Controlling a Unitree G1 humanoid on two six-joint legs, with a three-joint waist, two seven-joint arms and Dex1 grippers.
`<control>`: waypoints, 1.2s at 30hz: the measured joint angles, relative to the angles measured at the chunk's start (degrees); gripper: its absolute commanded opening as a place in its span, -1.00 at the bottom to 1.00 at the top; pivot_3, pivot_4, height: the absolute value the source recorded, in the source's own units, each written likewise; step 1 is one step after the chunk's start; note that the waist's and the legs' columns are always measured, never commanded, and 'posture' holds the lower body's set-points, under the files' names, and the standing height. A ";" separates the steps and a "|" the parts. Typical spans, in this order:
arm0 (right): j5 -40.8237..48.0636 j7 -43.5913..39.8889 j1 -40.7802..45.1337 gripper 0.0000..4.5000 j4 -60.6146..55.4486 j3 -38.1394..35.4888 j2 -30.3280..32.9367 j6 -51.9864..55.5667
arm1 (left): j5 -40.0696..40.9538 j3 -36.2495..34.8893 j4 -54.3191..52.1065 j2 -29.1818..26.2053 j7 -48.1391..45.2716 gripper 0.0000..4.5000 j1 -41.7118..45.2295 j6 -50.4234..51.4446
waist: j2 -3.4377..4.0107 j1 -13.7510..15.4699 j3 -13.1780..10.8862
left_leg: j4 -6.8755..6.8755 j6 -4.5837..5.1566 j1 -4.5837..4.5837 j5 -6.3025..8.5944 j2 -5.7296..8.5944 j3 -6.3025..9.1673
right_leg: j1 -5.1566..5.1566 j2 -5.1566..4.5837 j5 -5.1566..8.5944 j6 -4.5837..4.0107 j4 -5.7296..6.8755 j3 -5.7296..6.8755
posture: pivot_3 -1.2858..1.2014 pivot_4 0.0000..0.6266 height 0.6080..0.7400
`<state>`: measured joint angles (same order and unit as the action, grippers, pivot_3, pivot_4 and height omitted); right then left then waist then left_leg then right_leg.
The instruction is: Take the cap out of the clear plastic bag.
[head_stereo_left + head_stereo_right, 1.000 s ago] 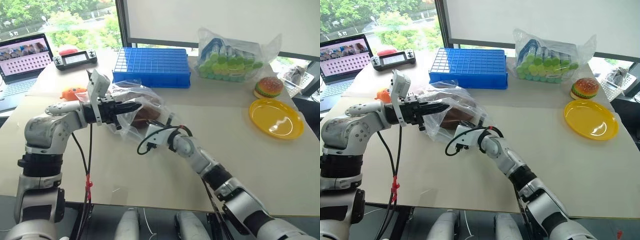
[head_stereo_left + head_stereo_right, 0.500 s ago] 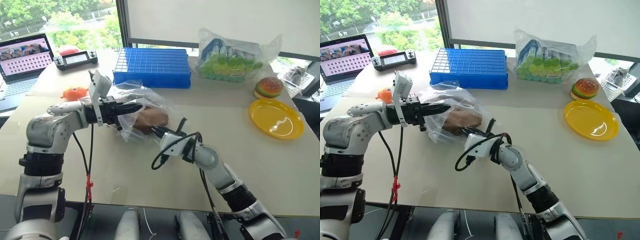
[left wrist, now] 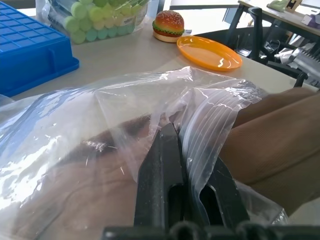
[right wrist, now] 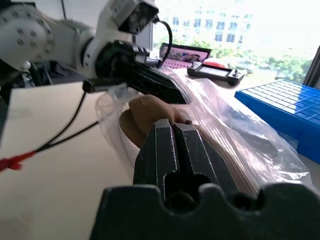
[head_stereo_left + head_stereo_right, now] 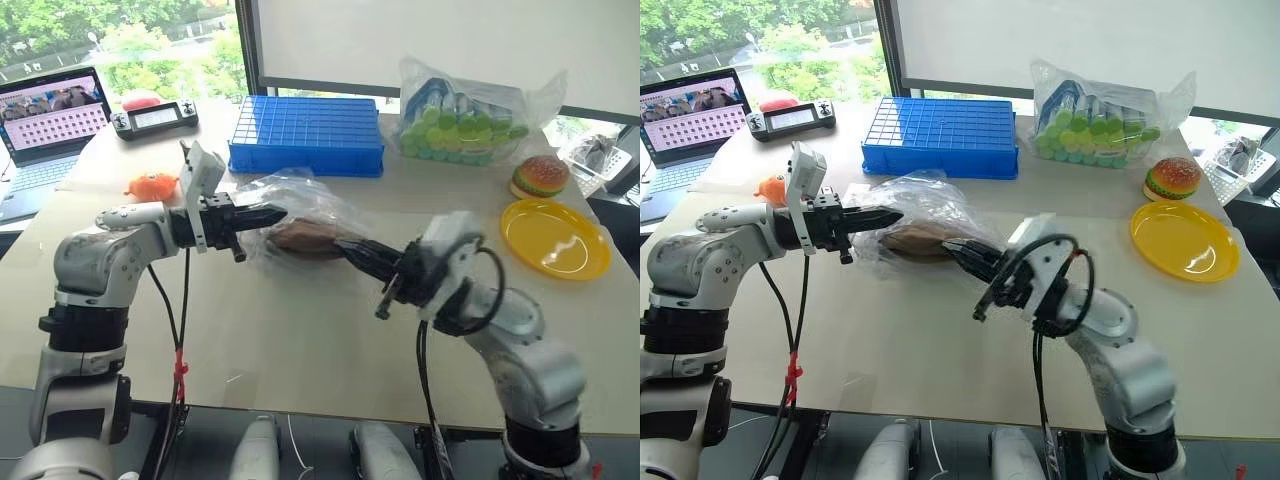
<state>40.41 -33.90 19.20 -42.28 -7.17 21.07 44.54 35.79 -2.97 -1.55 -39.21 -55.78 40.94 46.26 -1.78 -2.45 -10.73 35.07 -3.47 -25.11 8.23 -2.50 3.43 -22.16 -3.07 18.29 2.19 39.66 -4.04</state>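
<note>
A pale surface by a window carries a blue crate, a laptop, a game controller, a puffy bag of green and blue items, a toy burger and a yellow plate. From the head, the clear plastic bag is lifted near the middle, with the brown cap inside it. The left hand, fingers pressed together, pinches the bag's upper edge. The right hand, also closed, grips the cap's near edge at the bag's mouth.

The left wrist shows shut fingers clamping crinkled plastic over brown fabric.

The right wrist shows closed fingers against the cap, with the left hand beyond.
</note>
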 measured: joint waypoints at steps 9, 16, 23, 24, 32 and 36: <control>34.33 15.53 8.74 -0.97 6.05 -15.46 0.56 -1.89 | -5.84 5.44 -1.77 0.44 -2.21 -1.00 -4.12 -7.76 | 0.00 -0.26 0.00 | -0.05 0.01 0.02 0.00 -0.03 -0.06 | 0.00 0.01 0.00 -0.01 -0.06 -0.05 | 0.03 -0.52 0.83; 36.93 26.05 13.89 -0.97 15.46 -17.32 -0.24 -9.28 | -13.73 10.44 -4.36 0.61 -6.53 -1.00 -10.22 -24.82 | 0.02 0.40 -0.01 | -0.11 0.02 -0.05 0.00 0.00 -0.09 | -0.07 -0.01 -0.01 -0.02 -0.10 -0.07 | 0.03 -0.52 0.83; 27.39 9.80 -1.17 -0.97 6.85 -4.88 16.86 -2.76 | -16.12 10.70 -0.65 0.88 -7.89 -1.00 -9.14 -28.25 | 0.04 0.60 -0.02 | -0.04 0.10 -0.11 0.04 -0.01 -0.08 | -0.02 0.01 0.00 0.00 -0.27 -0.05 | 0.03 -0.52 0.83; 27.10 7.41 -3.30 -0.75 5.45 -3.59 18.52 -1.82 | -16.49 10.72 0.06 0.93 -7.89 -1.00 -9.14 -28.60 | 0.04 0.57 -0.02 | -0.03 0.10 -0.12 0.04 0.00 -0.09 | -0.02 0.00 0.00 0.00 -0.27 -0.05 | 0.03 -0.52 0.83; 18.88 -0.76 -9.90 0.44 -1.12 4.79 28.27 0.02 | -17.45 10.75 0.23 1.62 -8.13 -1.00 -9.14 -28.82 | 0.03 0.12 -0.01 | 0.06 0.10 -0.10 0.04 -0.01 -0.08 | 0.03 0.02 0.00 0.02 -0.31 -0.05 | 0.03 -0.52 0.83; 7.07 -2.12 -9.35 0.99 -0.14 15.47 28.84 -0.23 | -17.58 10.77 0.19 1.80 -8.53 -1.00 -9.33 -28.80 | 0.01 0.02 0.00 | 0.09 0.10 -0.12 0.04 -0.02 -0.08 | 0.02 0.02 -0.01 0.02 -0.33 -0.05 | 0.03 -0.52 0.83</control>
<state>47.48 -36.02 9.85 -42.42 8.30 49.91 44.31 18.21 7.81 -1.36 -37.41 -64.32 31.61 17.46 -1.77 -2.43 -10.74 35.16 -3.37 -25.23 8.27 -2.52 3.35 -22.14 -3.05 18.28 2.22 39.33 -4.09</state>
